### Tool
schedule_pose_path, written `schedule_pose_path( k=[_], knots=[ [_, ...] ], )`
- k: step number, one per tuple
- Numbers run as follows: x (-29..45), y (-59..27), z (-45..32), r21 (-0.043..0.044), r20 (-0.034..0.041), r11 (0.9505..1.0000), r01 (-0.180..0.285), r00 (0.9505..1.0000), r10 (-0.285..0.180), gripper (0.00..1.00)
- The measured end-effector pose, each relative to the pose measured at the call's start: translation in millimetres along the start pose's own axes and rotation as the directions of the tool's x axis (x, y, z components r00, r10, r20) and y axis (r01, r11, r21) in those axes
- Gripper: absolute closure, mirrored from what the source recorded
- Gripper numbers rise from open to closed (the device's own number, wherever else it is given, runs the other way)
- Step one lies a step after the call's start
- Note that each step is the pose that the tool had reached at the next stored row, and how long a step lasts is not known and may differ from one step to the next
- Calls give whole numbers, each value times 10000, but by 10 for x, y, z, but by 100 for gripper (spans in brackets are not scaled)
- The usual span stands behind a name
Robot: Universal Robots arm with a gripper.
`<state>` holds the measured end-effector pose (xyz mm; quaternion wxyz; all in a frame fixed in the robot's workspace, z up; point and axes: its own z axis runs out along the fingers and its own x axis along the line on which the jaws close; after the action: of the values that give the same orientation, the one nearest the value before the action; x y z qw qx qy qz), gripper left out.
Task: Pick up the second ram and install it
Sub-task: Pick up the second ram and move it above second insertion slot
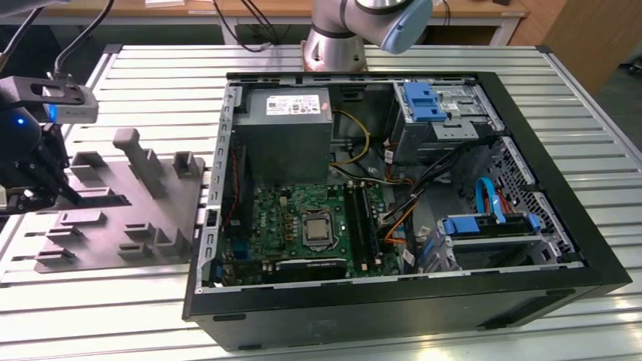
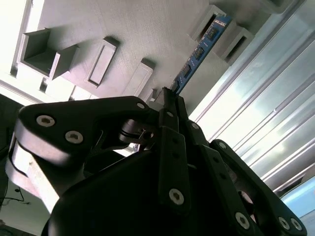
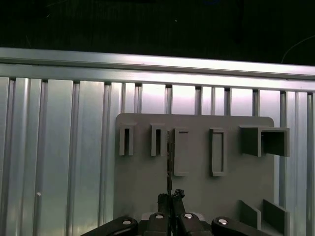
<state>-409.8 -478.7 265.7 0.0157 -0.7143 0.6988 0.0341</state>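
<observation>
The gripper point(image 2: 167, 101) has its fingers point(image 2: 173, 132) drawn together and clamped on one end of the second ram point(image 2: 202, 46), a thin dark stick with a blue edge and small chips along its face. In the first wrist view the second ram point(image 3: 169, 162) shows edge-on as a fine dark line running out from the gripper point(image 3: 170, 198) across the grey fixture point(image 3: 142, 187). Its far end lies between two of the fixture's upright tabs point(image 2: 235, 37); whether it rests on the fixture's floor, I cannot tell. In the exterior view the gripper point(image 1: 50, 197) hangs over the side of the grey fixture point(image 1: 131, 210) farthest from the open computer case point(image 1: 401, 301), which stands just beside the fixture on the ribbed metal table point(image 1: 101, 301)
</observation>
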Motion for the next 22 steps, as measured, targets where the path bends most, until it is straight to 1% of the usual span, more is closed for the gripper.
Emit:
schedule_pose_path(
  k=[12, 22],
  knots=[
    [-8, 3, -111, 0, 64, 10000, 1, 10000, -1, 86],
    [-13, 5, -189, 3, 134, 10000, 4, 9999, -4, 86]
  ],
)
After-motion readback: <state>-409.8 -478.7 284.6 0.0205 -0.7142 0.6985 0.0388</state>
